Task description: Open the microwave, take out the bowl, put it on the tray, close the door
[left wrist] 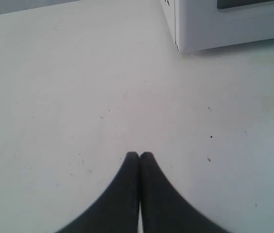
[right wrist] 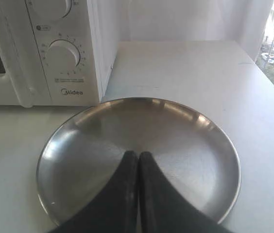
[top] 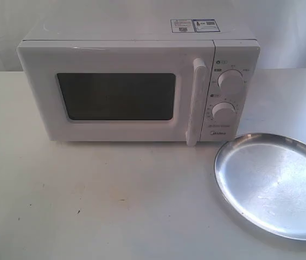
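Black fingertips of the right gripper are seen pressed together, with nothing held between them, poised over the near part of the tray. The tray is a large round plate of shiny silver metal with a shallow raised rim. It is laid flat on the white table, and nothing is resting on it.

Ahead of this gripper, just past the tray's far rim but not touching it, the microwave is placed. It is white and boxy, with stickers on top and two round white knobs stacked on the panel. Its door is shut flush with the front. The tall white handle is set upright between the dark window and the knobs. Nothing can be made out through the window.

The left gripper is likewise closed and empty, held above bare tabletop. The microwave's lower front corner is found well ahead of it, and open surface is left all around. On the tray's side away from the microwave, the table edge is reached after a strip of bare surface.
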